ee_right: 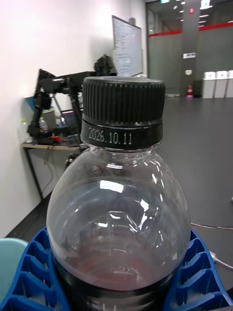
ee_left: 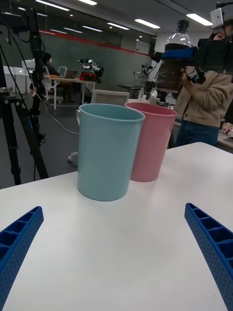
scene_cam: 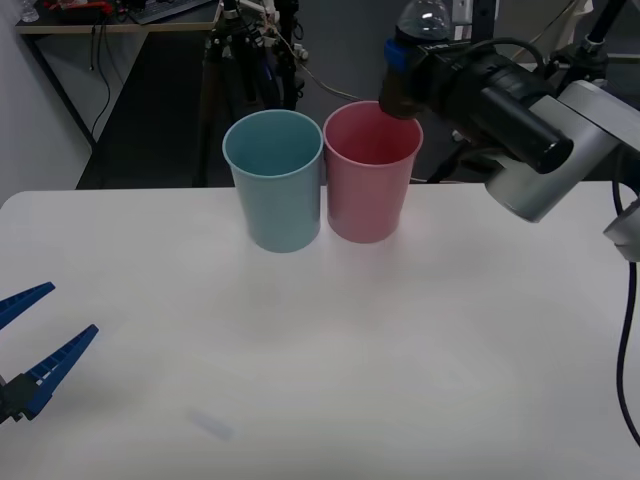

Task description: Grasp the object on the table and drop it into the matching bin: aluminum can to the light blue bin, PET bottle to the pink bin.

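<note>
My right gripper (scene_cam: 400, 65) is shut on the PET bottle (scene_cam: 420, 25), a clear plastic bottle with a dark cap, and holds it upright in the air just above the far right rim of the pink bin (scene_cam: 370, 180). The wrist view has the bottle (ee_right: 119, 204) close up between the blue fingers (ee_right: 41, 272). The light blue bin (scene_cam: 275, 185) stands touching the pink bin on its left, both at the back of the white table (scene_cam: 320, 350). My left gripper (scene_cam: 25, 345) is held open well above the table top at the table's left edge. From there the bottle (ee_left: 177, 60) hangs over the pink bin (ee_left: 150, 141).
Tripods and cables stand on the dark floor behind the table. A desk with equipment sits at the far left. The light blue bin (ee_left: 108, 150) is the nearer one to the left gripper.
</note>
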Robot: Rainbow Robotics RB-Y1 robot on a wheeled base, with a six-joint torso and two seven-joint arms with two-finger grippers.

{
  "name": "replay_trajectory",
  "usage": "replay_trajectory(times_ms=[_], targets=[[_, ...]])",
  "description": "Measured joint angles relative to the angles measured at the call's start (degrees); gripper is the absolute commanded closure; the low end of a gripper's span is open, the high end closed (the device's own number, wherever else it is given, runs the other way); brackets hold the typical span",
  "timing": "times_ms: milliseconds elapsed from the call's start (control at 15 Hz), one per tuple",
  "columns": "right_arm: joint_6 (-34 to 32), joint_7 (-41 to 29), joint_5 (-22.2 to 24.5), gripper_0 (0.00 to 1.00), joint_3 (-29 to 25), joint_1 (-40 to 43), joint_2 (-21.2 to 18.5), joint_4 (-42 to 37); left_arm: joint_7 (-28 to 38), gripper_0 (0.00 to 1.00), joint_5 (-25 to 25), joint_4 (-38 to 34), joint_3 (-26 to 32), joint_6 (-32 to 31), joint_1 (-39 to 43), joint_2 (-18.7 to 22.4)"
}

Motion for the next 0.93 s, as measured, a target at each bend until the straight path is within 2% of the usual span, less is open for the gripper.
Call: replay_trajectory(times_ms=[200,467,667,733,800,933], targets=[[0.0,-0.3,4.8,1.00,-0.1,-1.9,5.7,6.6,0.0,0.00,0.0,0.0,0.0,0.0,0.0,0.0],[0.1,-1.1,7.9,1.00,-0.2,-3.0,9.5,10.5,0.0,0.00,0.0,0.0,0.0,0.0,0.0,0.0],[0.5,-2.0,8.2,0.97,-0.2,-3.1,10.0,10.7,0.0,0.00,0.0,0.0,0.0,0.0,0.0,0.0],[0.5,-2.2,8.2,0.35,-0.2,-3.1,10.1,10.7,0.0,0.00,0.0,0.0,0.0,0.0,0.0,0.0],[0.5,-2.5,8.2,0.00,-0.2,-3.1,10.0,10.7,0.0,0.00,0.0,0.0,0.0,0.0,0.0,0.0],[0.5,-2.9,8.2,0.00,-0.2,-3.1,10.0,10.7,0.0,0.00,0.0,0.0,0.0,0.0,0.0,0.0]])
